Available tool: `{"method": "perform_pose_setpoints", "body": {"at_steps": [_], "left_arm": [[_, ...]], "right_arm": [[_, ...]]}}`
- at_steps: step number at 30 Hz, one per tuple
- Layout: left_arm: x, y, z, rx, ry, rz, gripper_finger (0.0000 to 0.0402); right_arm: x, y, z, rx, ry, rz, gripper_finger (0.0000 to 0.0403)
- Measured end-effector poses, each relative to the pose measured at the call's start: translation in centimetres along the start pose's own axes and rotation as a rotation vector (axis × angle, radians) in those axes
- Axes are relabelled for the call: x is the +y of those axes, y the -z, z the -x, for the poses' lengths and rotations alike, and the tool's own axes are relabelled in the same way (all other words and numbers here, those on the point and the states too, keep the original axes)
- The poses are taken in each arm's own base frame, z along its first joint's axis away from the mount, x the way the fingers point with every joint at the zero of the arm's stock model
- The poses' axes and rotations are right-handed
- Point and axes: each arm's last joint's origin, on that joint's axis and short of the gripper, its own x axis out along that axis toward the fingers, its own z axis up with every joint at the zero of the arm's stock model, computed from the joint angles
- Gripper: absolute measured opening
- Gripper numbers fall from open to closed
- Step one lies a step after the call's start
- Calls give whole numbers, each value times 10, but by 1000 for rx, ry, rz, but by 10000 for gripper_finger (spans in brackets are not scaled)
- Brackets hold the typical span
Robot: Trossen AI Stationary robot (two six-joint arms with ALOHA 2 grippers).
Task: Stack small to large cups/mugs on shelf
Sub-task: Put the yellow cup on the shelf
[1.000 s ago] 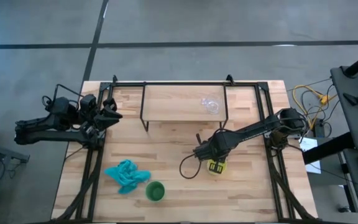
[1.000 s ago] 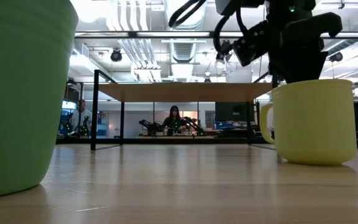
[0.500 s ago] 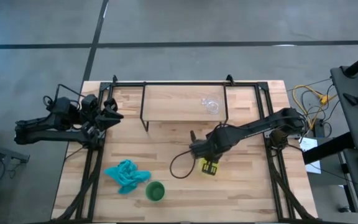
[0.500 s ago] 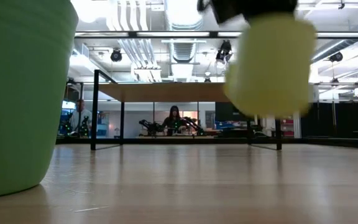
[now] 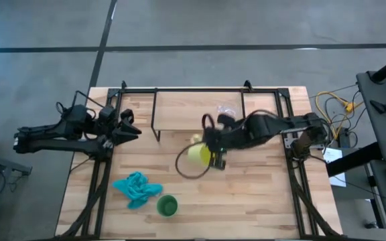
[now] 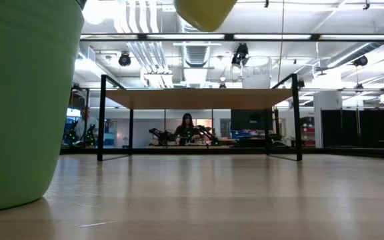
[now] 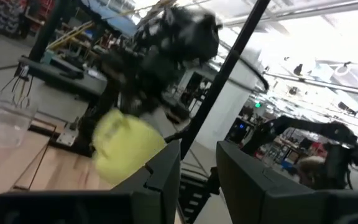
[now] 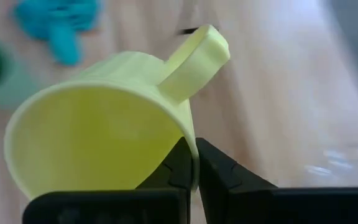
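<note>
My right gripper (image 5: 210, 152) is shut on the yellow mug (image 5: 196, 153), which it holds in the air in front of the shelf (image 5: 179, 112). The mug's base shows at the top of the low view (image 6: 205, 10). The clear glass cup (image 5: 228, 110) stands on the shelf's top near its right end. The green cup (image 5: 167, 205) stands on the table near the front edge, beside a teal cloth (image 5: 136, 188). My left gripper (image 5: 129, 130) is open and empty at the table's left edge. My right gripper pinches the mug's rim (image 8: 188, 138) just beside the handle (image 8: 194, 59), one finger inside the mug and one outside. The fingers come from the table's right side. The mug is lifted clear of the table and tilted, its mouth toward the wrist.
The shelf's thin black legs (image 6: 102, 117) stand on the tabletop's far half. A black frame (image 5: 200, 89) runs round the table's edges. A loose cable (image 5: 183, 167) loops below the right arm. People show in the room beyond the table.
My right gripper has lifted the yellow mug off the table and carried it up, left and toward the far edge, nearer the shelf. The mug has tipped from upright to tilted. My left gripper has moved a little toward the table's right.
</note>
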Motion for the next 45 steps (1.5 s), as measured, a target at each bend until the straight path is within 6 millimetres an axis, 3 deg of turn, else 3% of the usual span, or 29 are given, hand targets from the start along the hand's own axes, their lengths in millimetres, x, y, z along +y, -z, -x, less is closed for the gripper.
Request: {"method": "perform_pose_setpoints", "body": {"at_steps": [4,7,10,15,20,32,45], "left_arm": [[4,2,-7,28,-17,10,91],[6,1,-14,45,-26,-3,91],[4,-6,-21,47,-27,-80,91],[3,-18,-33,45,-51,-220,91],[2,-26,-46,57,-50,-318,91],[22,-16,-79,172,-89,-277,91],[17,-30,-85,141,-66,-288,91]], "right_arm": [[-26,-6,11,-21,132,-79,9],[-40,-13,13,-32,106,-116,9],[-44,-15,10,-21,45,-48,9],[-42,-13,7,14,-47,126,9],[-43,-14,6,12,-47,164,9],[-33,-25,8,-111,-250,287,9],[-30,-25,6,-123,-285,314,9]]}}
